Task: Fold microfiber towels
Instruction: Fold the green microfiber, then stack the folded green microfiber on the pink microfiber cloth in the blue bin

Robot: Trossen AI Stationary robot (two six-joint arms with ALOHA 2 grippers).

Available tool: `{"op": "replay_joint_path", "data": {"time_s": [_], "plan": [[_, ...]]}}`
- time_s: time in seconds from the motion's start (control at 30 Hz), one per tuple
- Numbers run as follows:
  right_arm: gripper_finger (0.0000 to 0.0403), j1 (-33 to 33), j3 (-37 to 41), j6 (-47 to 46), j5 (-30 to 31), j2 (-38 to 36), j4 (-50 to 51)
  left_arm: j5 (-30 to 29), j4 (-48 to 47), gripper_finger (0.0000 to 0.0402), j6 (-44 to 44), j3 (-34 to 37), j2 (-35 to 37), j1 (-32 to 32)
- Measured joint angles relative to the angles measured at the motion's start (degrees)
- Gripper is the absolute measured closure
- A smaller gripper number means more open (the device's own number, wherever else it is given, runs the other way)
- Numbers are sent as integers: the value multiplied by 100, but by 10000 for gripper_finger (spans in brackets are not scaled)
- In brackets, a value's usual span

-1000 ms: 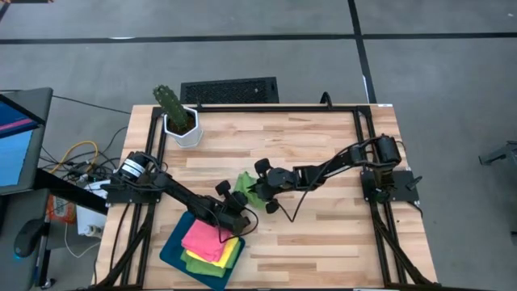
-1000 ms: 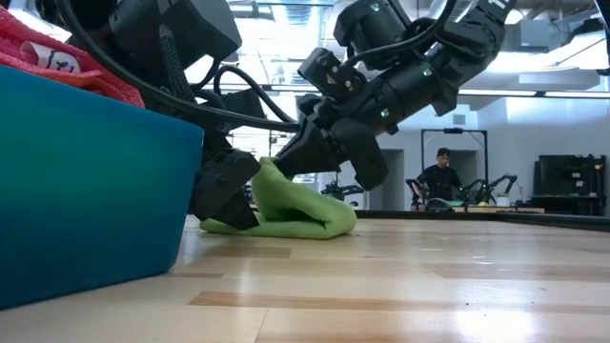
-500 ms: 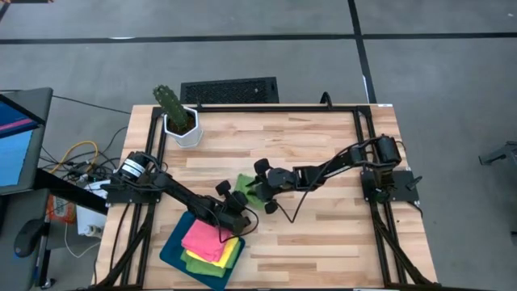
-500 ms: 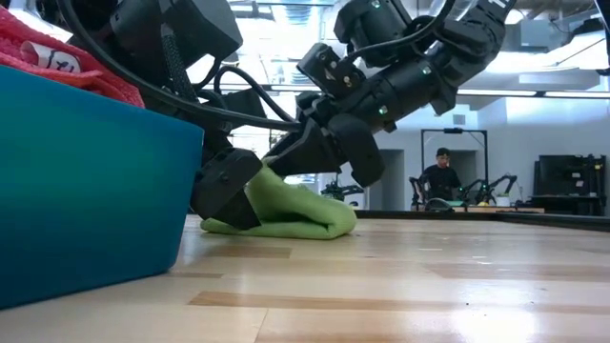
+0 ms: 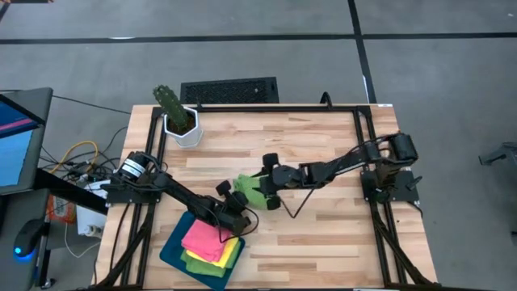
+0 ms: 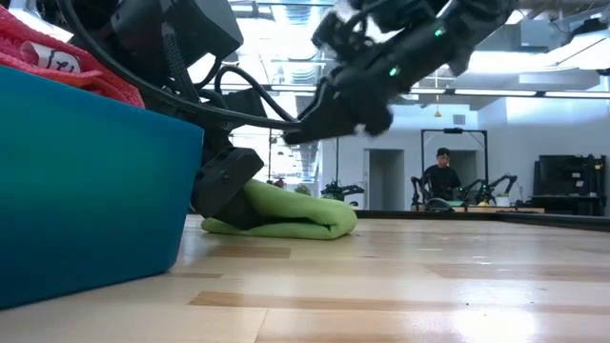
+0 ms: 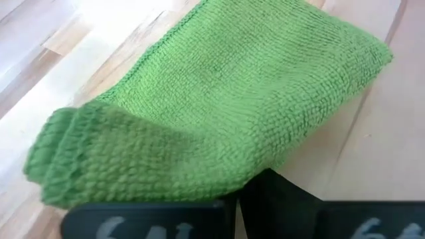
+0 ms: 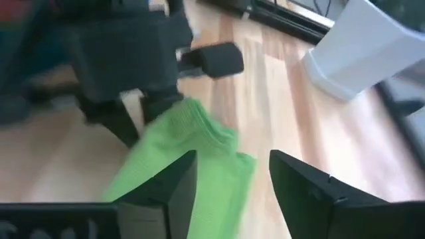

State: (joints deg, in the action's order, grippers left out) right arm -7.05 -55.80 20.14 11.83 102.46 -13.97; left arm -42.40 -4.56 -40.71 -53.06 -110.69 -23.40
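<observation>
A folded lime green towel (image 5: 248,187) lies on the wooden table (image 5: 323,145), just beside the teal tray (image 5: 174,252) near the table's front left. The tray holds a stack of folded towels, a pink towel (image 5: 205,239) on top with a yellow towel (image 5: 232,254) and another green one under it.

The left gripper (image 5: 239,212) sits low at the green towel's near edge, its fingers together and pinching that edge against the table; the left wrist view shows the cloth bunched right at the fingertips, though the exact grip point is hidden there.

The right gripper (image 5: 260,191) hovers above the towel's far side, its fingers (image 8: 302,189) apart with nothing between them. In the low view it hangs clear of the cloth.

A potted cactus (image 5: 176,115) stands at the table's back left corner. A person (image 6: 441,174) sits in the room far behind.
</observation>
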Motion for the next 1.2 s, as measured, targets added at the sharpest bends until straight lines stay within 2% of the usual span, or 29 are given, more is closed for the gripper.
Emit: {"op": "replay_joint_path", "data": {"time_s": [0.13,0.27,0.37,0.53,0.73,0.87,1.07,1.13,1.2], "plan": [[203,-16,722,-876,-332,-328,-650,56,139,401,59,0,0,0],[224,-261,1597,-1388,-83,-166,-2384,84,220,401,36,-7,-4,0],[242,-484,1845,-1598,93,159,-3276,108,449,401,-55,-7,-7,4],[270,-786,1839,-1822,646,738,-3553,210,1014,401,67,-11,-7,93],[293,-771,1837,-2208,734,1377,-3589,476,1013,401,219,-90,24,138],[297,-748,1826,-2414,773,1575,-3785,1184,454,401,459,-343,239,133],[295,-706,1828,-2422,742,1605,-3870,2362,-1611,401,461,-1070,1004,127],[295,-703,1830,-2423,736,1610,-3890,2110,-1931,401,463,-1213,1357,53],[295,-701,1831,-2423,735,1615,-3903,939,-1700,401,577,-1188,1686,-107]]}}
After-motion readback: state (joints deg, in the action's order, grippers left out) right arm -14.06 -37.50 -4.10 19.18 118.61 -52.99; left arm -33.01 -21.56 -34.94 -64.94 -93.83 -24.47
